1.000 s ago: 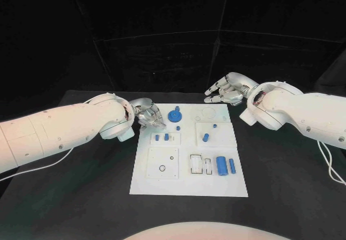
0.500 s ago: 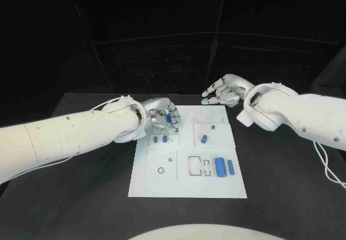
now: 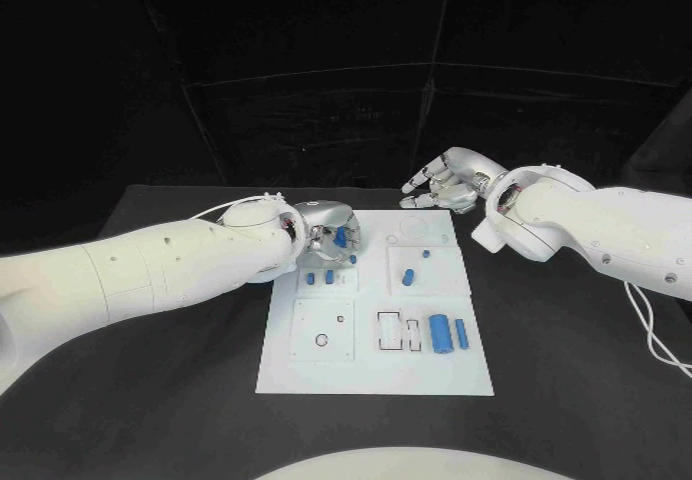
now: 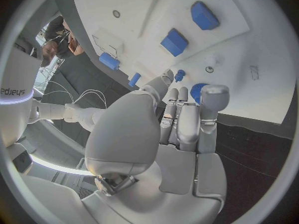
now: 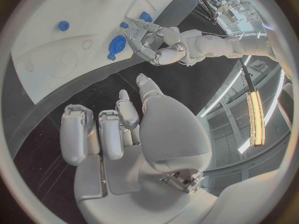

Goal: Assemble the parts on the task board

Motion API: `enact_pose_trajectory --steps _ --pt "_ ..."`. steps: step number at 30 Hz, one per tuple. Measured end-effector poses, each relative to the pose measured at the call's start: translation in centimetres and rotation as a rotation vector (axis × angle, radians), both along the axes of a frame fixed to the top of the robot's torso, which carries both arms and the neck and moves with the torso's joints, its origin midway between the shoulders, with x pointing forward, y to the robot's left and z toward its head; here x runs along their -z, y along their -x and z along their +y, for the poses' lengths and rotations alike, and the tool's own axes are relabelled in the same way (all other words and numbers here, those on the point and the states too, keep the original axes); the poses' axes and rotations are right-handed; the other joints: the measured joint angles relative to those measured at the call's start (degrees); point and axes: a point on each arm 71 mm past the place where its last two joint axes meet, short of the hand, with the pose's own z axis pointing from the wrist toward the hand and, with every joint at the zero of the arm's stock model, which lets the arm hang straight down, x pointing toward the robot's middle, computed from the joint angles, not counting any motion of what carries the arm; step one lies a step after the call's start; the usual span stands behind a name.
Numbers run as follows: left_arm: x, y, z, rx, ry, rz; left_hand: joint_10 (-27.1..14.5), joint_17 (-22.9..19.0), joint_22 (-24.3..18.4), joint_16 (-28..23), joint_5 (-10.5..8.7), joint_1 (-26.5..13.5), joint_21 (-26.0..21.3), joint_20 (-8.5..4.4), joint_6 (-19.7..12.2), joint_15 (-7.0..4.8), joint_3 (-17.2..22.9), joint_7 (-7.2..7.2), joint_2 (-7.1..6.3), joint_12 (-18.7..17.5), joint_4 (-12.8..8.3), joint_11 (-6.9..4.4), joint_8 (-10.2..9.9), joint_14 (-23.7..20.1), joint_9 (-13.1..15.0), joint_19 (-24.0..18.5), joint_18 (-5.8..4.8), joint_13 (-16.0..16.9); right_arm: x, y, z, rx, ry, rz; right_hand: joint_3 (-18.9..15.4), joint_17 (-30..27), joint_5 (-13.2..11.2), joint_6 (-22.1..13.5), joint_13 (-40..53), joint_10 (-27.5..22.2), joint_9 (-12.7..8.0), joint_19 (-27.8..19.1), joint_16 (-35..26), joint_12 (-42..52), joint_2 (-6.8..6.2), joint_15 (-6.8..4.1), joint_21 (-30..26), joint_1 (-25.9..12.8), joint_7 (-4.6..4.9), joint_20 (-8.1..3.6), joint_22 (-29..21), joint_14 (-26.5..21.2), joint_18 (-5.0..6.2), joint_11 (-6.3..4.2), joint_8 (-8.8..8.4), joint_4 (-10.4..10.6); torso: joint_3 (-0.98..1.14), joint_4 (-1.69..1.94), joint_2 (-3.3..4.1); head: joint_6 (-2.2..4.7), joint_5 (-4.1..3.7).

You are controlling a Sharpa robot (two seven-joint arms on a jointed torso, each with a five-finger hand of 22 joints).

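Note:
The white task board [image 3: 372, 360] lies in the middle of the table. A round blue disc [image 3: 348, 238] sits in its far left corner. My left hand [image 3: 326, 228] is bent over the disc, and its fingertips [image 4: 214, 92] reach the disc [image 4: 197, 91]; a grip is not plain. Small blue blocks [image 3: 323, 274] lie just nearer than the hand. A thick blue cylinder [image 3: 441, 333] and a slimmer one [image 3: 462, 334] lie at the near right. My right hand [image 3: 449, 183] hovers beyond the board's far edge, fingers loosely bent and holding nothing. The right wrist view shows the disc [image 5: 116, 45] beside the left hand [image 5: 151, 41].
More blue pieces [image 3: 413, 276] lie on the board's right half, next to a round recess [image 3: 414, 229] at the far right. Rectangular slots [image 3: 394, 331] are beside the cylinders. Black table [image 3: 577, 350] surrounds the board on every side.
My left hand has moved from the board's left edge onto the blue disc and curled over it. The right hand has barely moved.

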Motion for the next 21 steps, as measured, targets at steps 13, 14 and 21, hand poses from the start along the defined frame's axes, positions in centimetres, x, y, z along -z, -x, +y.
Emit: enact_pose_trajectory --steps 13,14,21 --pt "0.3 -0.5 -0.9 0.013 -0.044 -0.024 2.4 0.6 2.8 1.1 0.00 -0.8 2.8 -0.36 2.2 -0.31 2.6 0.00 0.85 -1.3 -0.4 -0.38 -1.0 1.1 -1.0 1.4 -0.84 -2.3 0.0 0.0 0.1 -0.003 -0.001 0.000 0.0 0.0 0.0 0.0 0.0 0.0 0.0 0.0 0.0 0.0 0.00 0.00 0.0 0.0 0.00 0.00 0.0 0.0 0.00 0.00 0.00 0.0 0.00 0.00 -0.02 -0.23 -0.37" --pt "0.3 -0.6 -1.0 0.015 -0.046 -0.024 2.5 0.6 3.0 1.1 0.00 -0.8 2.9 -0.26 2.5 -0.38 2.7 -0.14 0.85 -1.3 -0.5 -0.48 -1.0 1.2 -1.0 1.5 -0.84 -2.5 0.0 0.0 0.2 -0.003 -0.001 0.000 0.0 0.0 0.0 0.0 0.0 0.0 0.0 0.0 0.0 0.0 0.00 0.00 0.0 0.0 0.00 0.00 0.0 0.0 0.00 0.00 0.00 0.0 0.01 0.00 -0.02 -0.24 -0.37" --pt "0.5 -0.8 -1.4 0.017 -0.064 -0.017 4.3 0.6 4.3 1.4 0.00 -1.1 4.3 -0.76 3.3 -0.38 3.8 -0.22 1.09 -1.7 -0.9 -0.73 -1.7 1.6 -1.5 2.0 -0.84 -3.4 0.0 0.0 0.2 -0.005 -0.001 0.000 0.0 0.0 0.0 0.0 0.0 0.0 0.0 0.0 0.0 0.0 0.00 0.00 0.0 0.0 0.00 0.00 0.0 0.0 0.00 0.00 0.00 0.0 0.00 0.06 -0.08 -0.38 -0.49"
